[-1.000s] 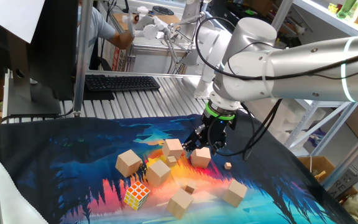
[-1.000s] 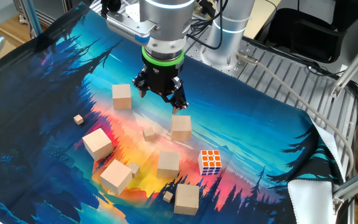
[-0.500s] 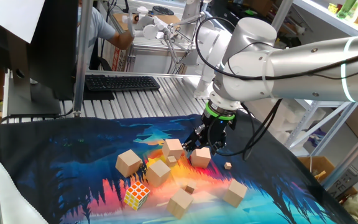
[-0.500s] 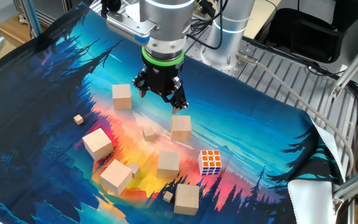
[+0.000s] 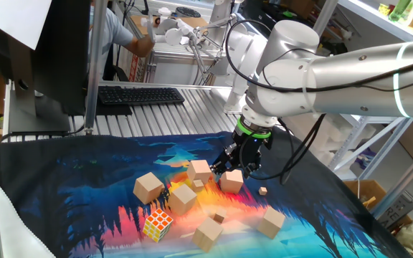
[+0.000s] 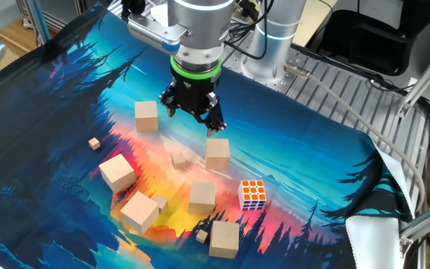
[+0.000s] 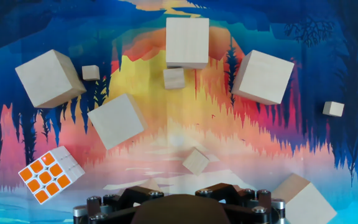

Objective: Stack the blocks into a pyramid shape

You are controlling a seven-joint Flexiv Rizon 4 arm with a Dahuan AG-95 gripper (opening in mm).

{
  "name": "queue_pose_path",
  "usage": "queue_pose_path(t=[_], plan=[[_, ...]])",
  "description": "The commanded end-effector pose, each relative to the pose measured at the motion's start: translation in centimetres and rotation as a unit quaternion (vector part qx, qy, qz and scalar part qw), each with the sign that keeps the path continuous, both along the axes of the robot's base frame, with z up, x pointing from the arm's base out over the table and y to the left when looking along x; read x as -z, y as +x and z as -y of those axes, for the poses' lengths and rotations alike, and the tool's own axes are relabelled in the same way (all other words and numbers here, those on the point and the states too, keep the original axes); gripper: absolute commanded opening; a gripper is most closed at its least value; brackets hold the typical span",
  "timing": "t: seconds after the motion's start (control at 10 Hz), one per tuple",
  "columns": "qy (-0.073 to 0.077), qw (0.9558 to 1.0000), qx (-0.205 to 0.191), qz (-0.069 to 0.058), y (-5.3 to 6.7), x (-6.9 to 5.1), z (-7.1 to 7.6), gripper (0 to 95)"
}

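Observation:
Several pale tan wooden blocks lie scattered singly on the colourful mat (image 6: 66,67), none stacked. My gripper (image 6: 193,119) hangs well above the mat, open and empty; it also shows in both fixed views (image 5: 235,168). One block (image 6: 146,116) lies to its right, apart from the fingers. Another block (image 6: 217,154) lies just in front of it on the left. Further blocks (image 6: 117,172), (image 6: 139,211), (image 6: 202,197), (image 6: 224,238) lie nearer the front. The hand view shows blocks ahead (image 7: 187,42), (image 7: 263,76), (image 7: 115,121), (image 7: 48,78) and one at the bottom right (image 7: 302,198).
A multicoloured puzzle cube (image 6: 253,194) sits among the blocks on the left, and shows in the hand view (image 7: 50,174). Tiny wooden cubes (image 6: 94,143), (image 6: 178,159), (image 6: 201,236) are scattered between them. A keyboard (image 5: 140,94) and monitor stand beyond the mat.

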State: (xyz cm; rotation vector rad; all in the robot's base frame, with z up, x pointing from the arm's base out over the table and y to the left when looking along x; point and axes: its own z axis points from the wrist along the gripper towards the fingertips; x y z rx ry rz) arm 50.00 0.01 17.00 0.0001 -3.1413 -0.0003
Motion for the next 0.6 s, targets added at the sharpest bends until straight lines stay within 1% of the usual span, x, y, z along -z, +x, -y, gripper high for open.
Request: queue_pose_path(t=[0.1, 0.2, 0.6], plan=[[0.000, 1.0000, 0.000, 0.000, 0.00, 0.00, 0.01, 95.0], [-0.040, 0.9849, 0.168, -0.013, 0.00, 0.00, 0.00, 0.0], [-0.039, 0.9850, 0.168, -0.012, 0.00, 0.00, 0.00, 0.0]])
